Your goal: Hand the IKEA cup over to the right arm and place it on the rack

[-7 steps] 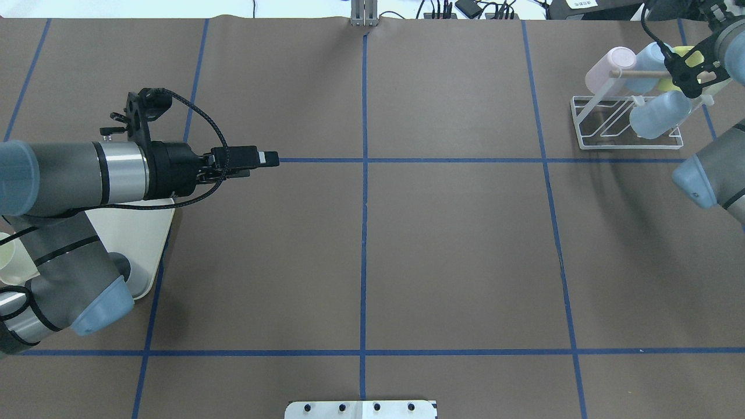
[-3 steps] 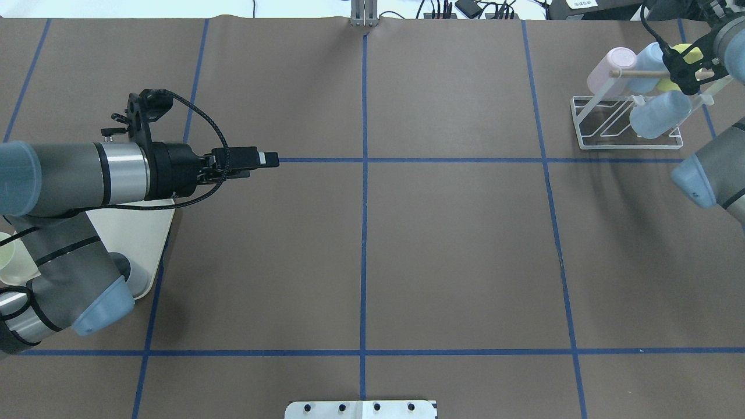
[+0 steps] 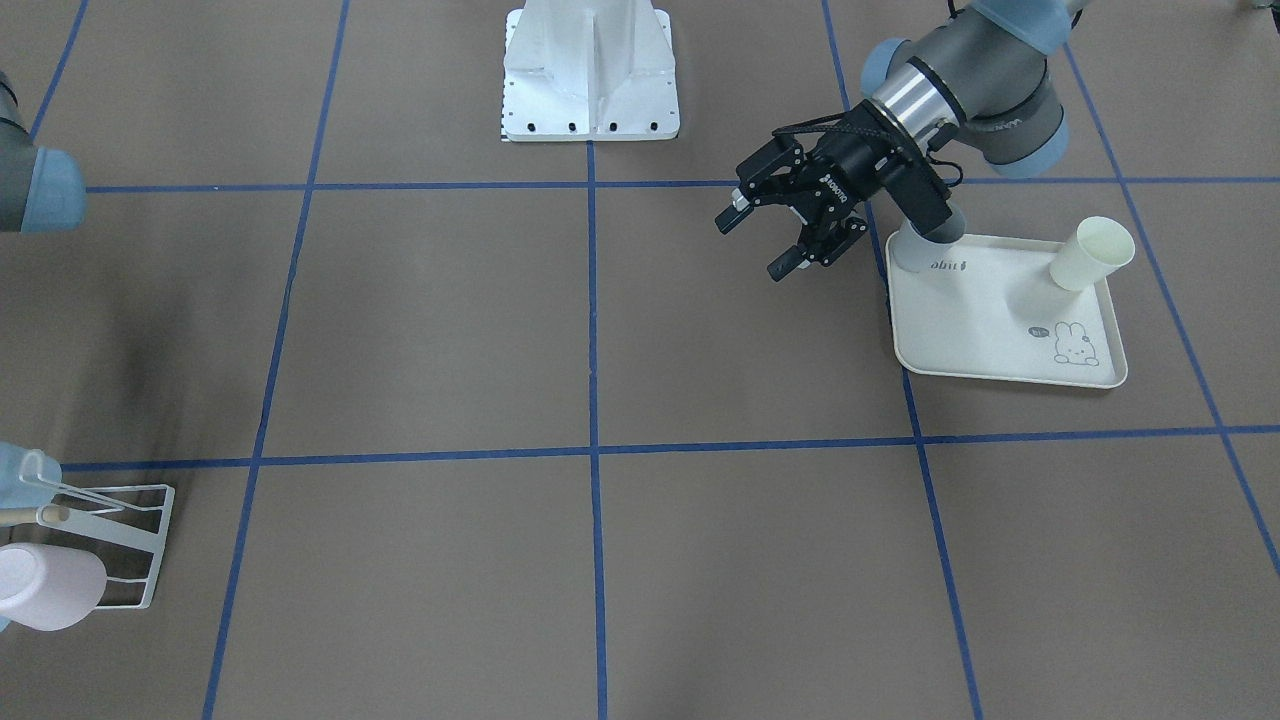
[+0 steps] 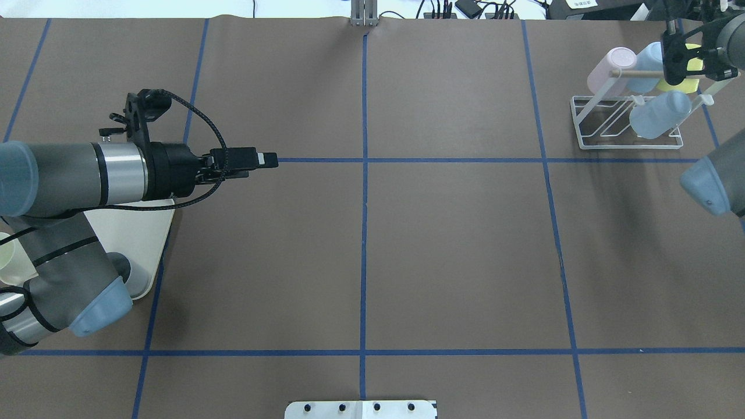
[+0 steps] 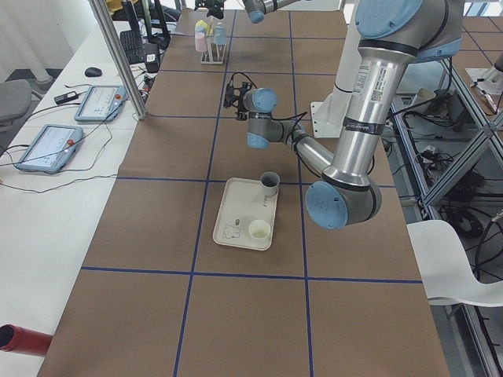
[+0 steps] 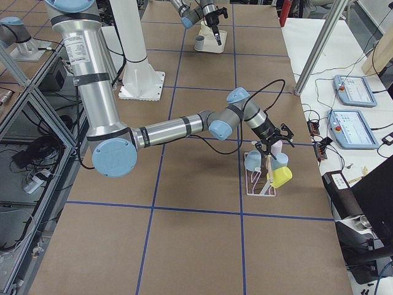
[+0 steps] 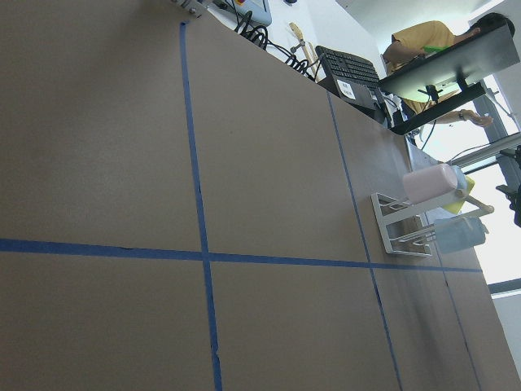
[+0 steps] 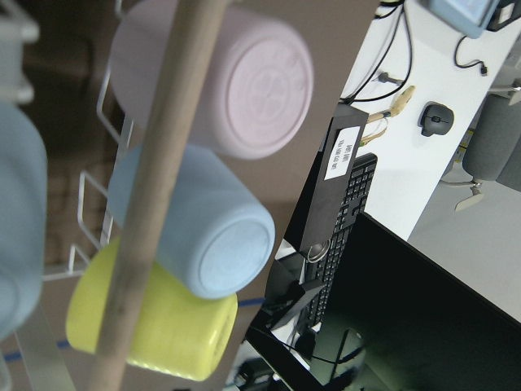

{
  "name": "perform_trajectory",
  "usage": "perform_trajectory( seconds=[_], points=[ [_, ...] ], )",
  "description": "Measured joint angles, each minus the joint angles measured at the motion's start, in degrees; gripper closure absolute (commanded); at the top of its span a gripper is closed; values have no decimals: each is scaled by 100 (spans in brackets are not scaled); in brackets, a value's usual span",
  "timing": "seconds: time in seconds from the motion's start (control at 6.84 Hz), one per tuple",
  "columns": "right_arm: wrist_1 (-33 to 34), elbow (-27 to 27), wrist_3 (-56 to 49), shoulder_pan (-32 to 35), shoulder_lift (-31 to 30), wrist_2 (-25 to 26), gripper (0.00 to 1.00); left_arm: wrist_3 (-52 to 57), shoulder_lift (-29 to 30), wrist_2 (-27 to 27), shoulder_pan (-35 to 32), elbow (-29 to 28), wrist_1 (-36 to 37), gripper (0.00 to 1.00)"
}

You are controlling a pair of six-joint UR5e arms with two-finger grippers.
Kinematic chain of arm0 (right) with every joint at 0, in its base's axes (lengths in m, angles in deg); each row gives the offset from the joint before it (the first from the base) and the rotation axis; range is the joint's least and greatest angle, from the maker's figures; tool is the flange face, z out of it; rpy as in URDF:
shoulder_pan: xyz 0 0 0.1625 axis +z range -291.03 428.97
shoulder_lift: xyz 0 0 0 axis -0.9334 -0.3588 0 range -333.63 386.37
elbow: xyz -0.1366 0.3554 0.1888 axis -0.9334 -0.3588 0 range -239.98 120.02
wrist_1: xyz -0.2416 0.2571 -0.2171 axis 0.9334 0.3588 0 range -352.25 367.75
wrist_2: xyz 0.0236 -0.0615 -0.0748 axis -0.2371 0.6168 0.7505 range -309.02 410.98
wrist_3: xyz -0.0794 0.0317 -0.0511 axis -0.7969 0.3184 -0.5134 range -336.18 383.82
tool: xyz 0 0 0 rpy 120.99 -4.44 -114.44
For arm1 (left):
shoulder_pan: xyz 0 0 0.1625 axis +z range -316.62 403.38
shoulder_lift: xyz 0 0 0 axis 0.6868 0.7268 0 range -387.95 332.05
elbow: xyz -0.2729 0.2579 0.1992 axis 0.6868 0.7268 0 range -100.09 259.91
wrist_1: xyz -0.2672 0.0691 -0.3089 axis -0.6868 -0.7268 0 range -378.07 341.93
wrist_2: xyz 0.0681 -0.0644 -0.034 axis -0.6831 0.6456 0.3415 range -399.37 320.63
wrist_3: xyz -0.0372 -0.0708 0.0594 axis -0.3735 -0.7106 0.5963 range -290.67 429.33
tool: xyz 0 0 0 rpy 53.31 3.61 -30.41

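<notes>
The white wire rack (image 4: 588, 142) with a wooden peg stands at the far right. It holds a pink cup (image 4: 608, 70), two light-blue cups (image 4: 657, 113) and a yellow cup (image 4: 678, 86). It also shows in the right side view (image 6: 261, 184). My right gripper (image 4: 691, 64) is open and empty. It hovers just above and behind the yellow cup (image 6: 282, 177) without touching it. My left gripper (image 3: 750, 247) is open and empty. It is held slanting down above the table, beside the tray.
A cream rabbit-print tray (image 3: 1000, 330) lies under my left arm. It holds a cream cup (image 3: 1090, 255) and a grey cup (image 5: 269, 184). Blue tape lines cross the brown table. The robot's white base (image 3: 590, 70) is at the near edge.
My right gripper has drawn up and back from the yellow cup, which stays on the rack. The left arm has not moved.
</notes>
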Motion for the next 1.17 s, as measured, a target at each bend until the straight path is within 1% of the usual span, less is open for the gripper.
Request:
perform_trajectory(
  seconds=[0.15,0.29,0.44,0.58,0.73,0.88,1.02,1.17],
  points=[
    [-10,426,1194,-1,-218,-468,1,184,-177,24,-37,103,22,0],
    [-37,805,2436,-2,-393,-1002,1,638,-492,49,-138,293,140,0],
    [-58,1125,3619,-13,-508,-1448,0,1199,-808,108,-330,564,486,0],
    [-69,1365,4663,-71,-555,-1833,0,1883,-1141,182,-578,871,987,0],
    [-72,1505,5601,-247,-546,-2165,0,2630,-1524,206,-813,1058,1297,0],
    [-72,1588,6481,-523,-471,-2389,0,3449,-2004,206,-1066,1130,1371,0],
    [-68,1652,7085,-788,-382,-2487,0,4244,-2560,202,-1291,1112,1188,0],
    [-67,1694,7347,-950,-347,-2509,0,4797,-3071,200,-1433,885,662,0]
  ],
)
